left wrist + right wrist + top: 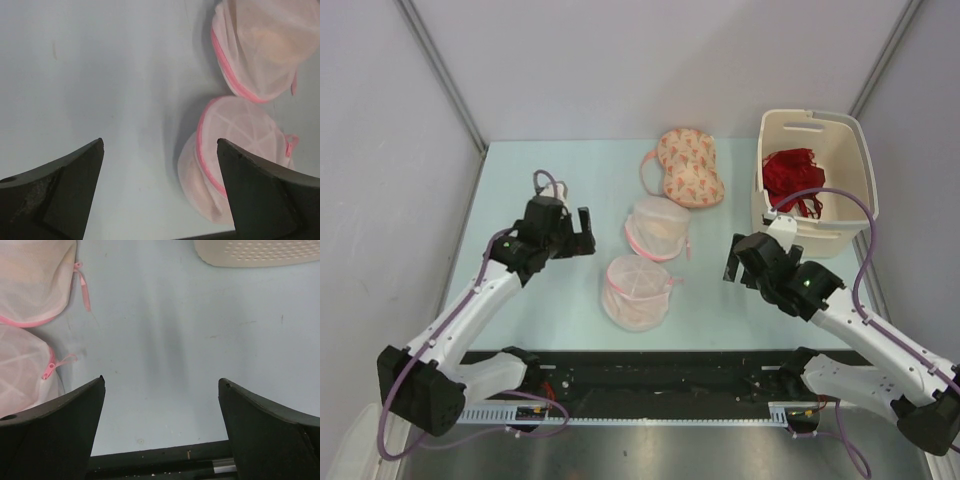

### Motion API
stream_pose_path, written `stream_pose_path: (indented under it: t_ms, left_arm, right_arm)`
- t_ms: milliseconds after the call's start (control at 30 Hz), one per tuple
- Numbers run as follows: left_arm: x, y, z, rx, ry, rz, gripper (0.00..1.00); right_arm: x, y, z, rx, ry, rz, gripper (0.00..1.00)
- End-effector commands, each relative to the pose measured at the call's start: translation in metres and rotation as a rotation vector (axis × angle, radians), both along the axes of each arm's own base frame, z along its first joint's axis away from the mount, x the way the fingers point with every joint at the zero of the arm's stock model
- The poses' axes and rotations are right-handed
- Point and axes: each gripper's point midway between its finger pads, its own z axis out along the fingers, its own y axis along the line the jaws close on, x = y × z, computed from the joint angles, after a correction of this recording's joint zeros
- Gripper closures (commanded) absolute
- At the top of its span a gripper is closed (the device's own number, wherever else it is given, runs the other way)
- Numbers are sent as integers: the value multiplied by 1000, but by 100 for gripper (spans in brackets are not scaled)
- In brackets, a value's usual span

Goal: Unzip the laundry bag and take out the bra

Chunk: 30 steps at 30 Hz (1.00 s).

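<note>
Mesh laundry bag [637,292] zipped, lying between spread, empty left gripper [587,232] and right gripper [731,259]. Approach step; next, pinch pink zipper pull [50,369] precisely.

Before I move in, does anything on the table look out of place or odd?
Nothing spilled or damaged. Only oddity: the laundry bag sits right by a look-alike mesh pouch behind it, easy to confuse. A patterned bra lies loose on the table, outside the bin.
</note>
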Motion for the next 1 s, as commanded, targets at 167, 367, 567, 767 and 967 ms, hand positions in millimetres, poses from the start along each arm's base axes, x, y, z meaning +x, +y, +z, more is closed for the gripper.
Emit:
stream_pose_path:
  t_ms: [167,367,567,767,967]
  left_arm:
    - [-60,-80,-60,-134,219,-81,3]
    - [-57,-103,-81,-215,257,-94,41]
    - [-43,-71,-59,-38,162,-53,100]
    - [-46,-71,37,-34,-104,-293,100]
    - [-75,-116,84,-172,-230,-657,99]
  right_arm:
    - [7,25,4,71,-33,47,0]
    - [4,28,4,76,-30,53,0]
    - [-2,19,9,83,-47,27,0]
    - [-2,21,12,96,-60,38,0]
    - [3,34,12,120,-61,74,0]
